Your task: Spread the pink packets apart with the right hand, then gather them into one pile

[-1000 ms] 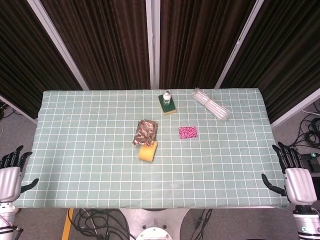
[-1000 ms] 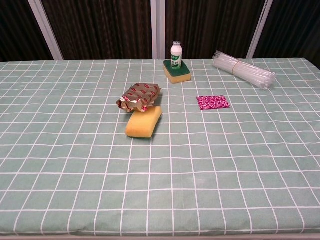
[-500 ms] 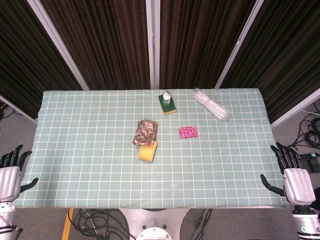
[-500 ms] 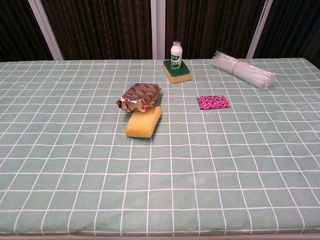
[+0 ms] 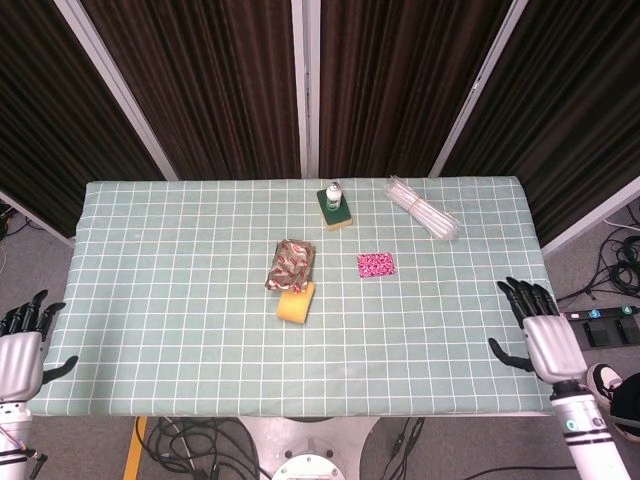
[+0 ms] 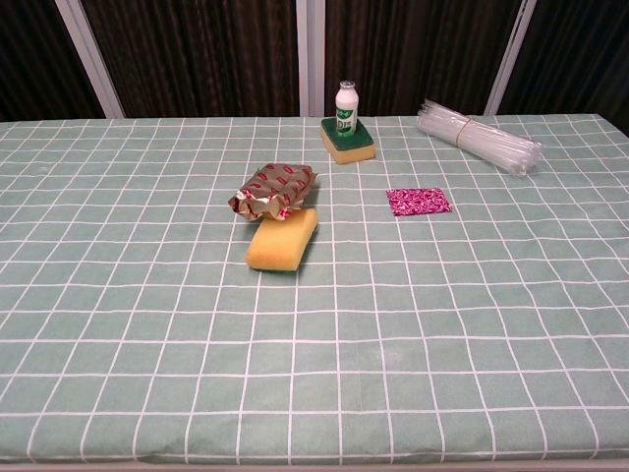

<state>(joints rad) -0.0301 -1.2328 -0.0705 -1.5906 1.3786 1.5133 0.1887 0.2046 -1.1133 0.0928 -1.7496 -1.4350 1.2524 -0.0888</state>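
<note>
The right hand (image 5: 545,340) is swinging in from beyond the counter's right edge and is now hovering over the green checked counter's (image 5: 180,300) near right corner, fingers spread wide and holding nothing, evidently beginning its reach toward the small stack of pink patterned packets (image 5: 376,264), which is lying untouched right of centre.

- head view sits way up high, looking steeply down on the whole table (image 5: 150,300)
- chest view's low and closer, looking across the table toward the dark curtains (image 6: 197,49)
- both catch the table's middle
</note>
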